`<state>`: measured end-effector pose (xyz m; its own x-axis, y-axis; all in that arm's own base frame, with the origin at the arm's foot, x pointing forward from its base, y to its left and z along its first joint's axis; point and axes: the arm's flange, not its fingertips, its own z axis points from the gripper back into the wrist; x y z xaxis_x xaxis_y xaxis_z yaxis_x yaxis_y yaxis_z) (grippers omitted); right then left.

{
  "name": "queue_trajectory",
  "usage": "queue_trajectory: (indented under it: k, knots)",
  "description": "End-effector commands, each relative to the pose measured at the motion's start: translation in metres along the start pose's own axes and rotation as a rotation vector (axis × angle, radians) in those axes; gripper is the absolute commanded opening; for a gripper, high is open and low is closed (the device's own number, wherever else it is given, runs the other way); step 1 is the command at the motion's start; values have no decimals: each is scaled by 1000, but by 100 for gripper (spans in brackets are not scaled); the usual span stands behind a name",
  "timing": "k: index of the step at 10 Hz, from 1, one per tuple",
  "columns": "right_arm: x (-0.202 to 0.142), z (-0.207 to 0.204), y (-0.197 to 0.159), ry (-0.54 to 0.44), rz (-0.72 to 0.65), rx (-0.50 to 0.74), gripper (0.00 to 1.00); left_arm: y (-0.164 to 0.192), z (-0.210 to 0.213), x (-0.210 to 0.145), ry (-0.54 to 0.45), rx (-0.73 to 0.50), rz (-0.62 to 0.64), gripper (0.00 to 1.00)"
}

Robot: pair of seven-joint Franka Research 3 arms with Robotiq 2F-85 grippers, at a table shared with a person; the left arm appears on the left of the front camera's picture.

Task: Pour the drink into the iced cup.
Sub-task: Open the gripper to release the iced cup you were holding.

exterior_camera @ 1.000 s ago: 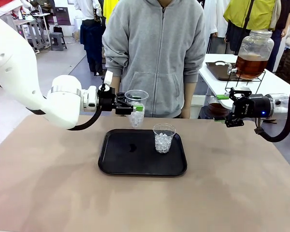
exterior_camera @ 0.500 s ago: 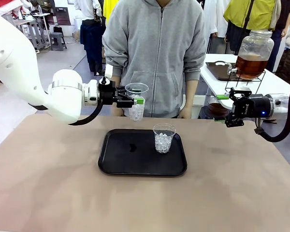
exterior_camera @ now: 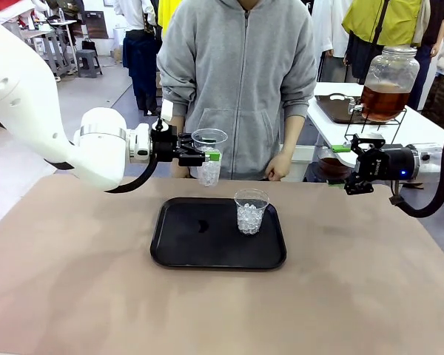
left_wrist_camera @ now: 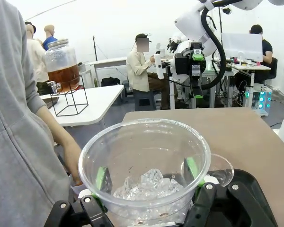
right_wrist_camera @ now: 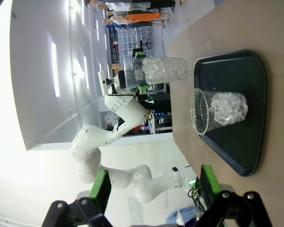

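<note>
My left gripper (exterior_camera: 206, 156) is shut on a clear iced cup (exterior_camera: 209, 173) and holds it upright in the air, just beyond the far left of the black tray (exterior_camera: 185, 251). In the left wrist view the green pads (left_wrist_camera: 102, 178) press both sides of this cup (left_wrist_camera: 146, 156). A second iced cup (exterior_camera: 251, 211) stands on the tray's right half. The drink (exterior_camera: 383, 100), an amber liquid, fills the lower part of a glass jar on a white side table at the far right. My right gripper (exterior_camera: 353, 168) hangs open above the table's right part, holding nothing.
A person in a grey hoodie (exterior_camera: 240, 81) stands at the far edge, one hand (exterior_camera: 276, 168) near the table. The jar rests on a black wire stand (exterior_camera: 377, 126). Bare tan tabletop (exterior_camera: 96, 296) surrounds the tray.
My left gripper has risen a little with the iced cup. The person's hand at the far edge has shifted slightly. The right arm has not moved.
</note>
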<state>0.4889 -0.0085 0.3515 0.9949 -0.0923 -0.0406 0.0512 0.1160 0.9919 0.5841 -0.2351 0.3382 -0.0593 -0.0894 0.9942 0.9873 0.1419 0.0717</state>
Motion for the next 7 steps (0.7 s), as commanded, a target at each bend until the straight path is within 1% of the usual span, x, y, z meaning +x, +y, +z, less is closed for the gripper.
queue_trajectory:
  k: [1,7]
  knots:
    - [1,0,1,-5,4,-5,100,0,0,5,-4,1,-6,80]
    - [1,0,1,-5,4,-5,100,0,0,5,-4,1,-6,80]
